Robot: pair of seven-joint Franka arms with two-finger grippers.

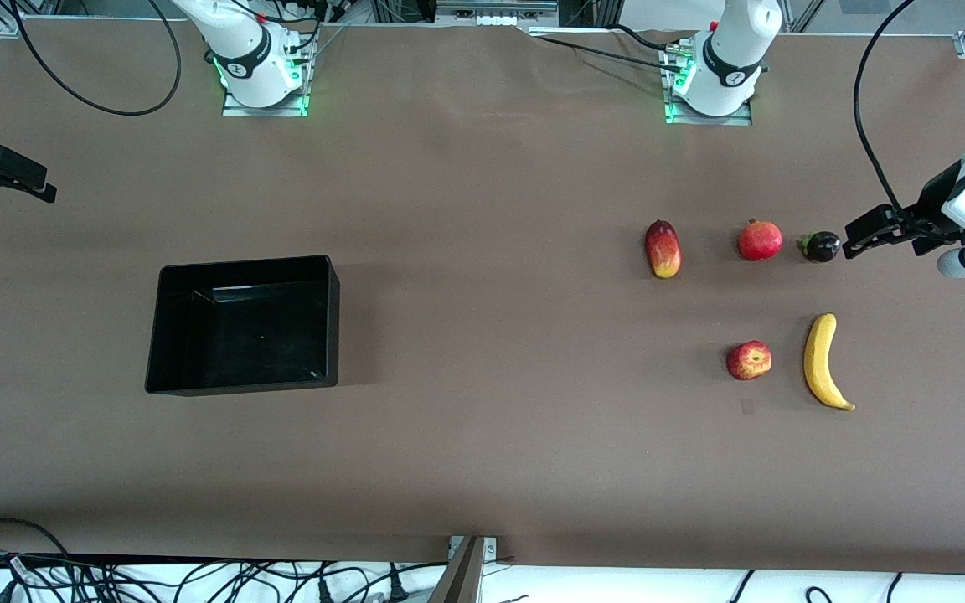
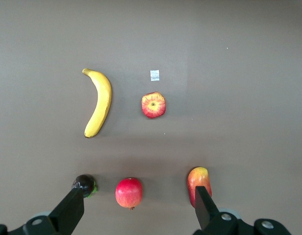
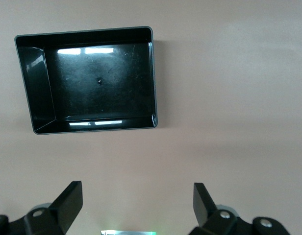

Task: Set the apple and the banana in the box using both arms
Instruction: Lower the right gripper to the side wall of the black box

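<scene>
While streaked red apple (image 1: 749,360) and long yellow banana (image 1: 823,360) are lying untouched on table — glossy black plastic box (image 1: 166,335) sitting empty, left gripper (image 2: 136,205) and right gripper (image 3: 136,201) both hovering wide, holding nothing.

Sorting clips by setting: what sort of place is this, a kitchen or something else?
Likely a robotics lab, not a kitchen: two arms bolted to a plain brown table, loose cables along its edge, and only test props laid out, such as the banana, the apple and the box.

Streaked apple (image 1: 749,360) just beside curved banana (image 1: 823,361); empty black box (image 1: 166,335) well apart.
</scene>
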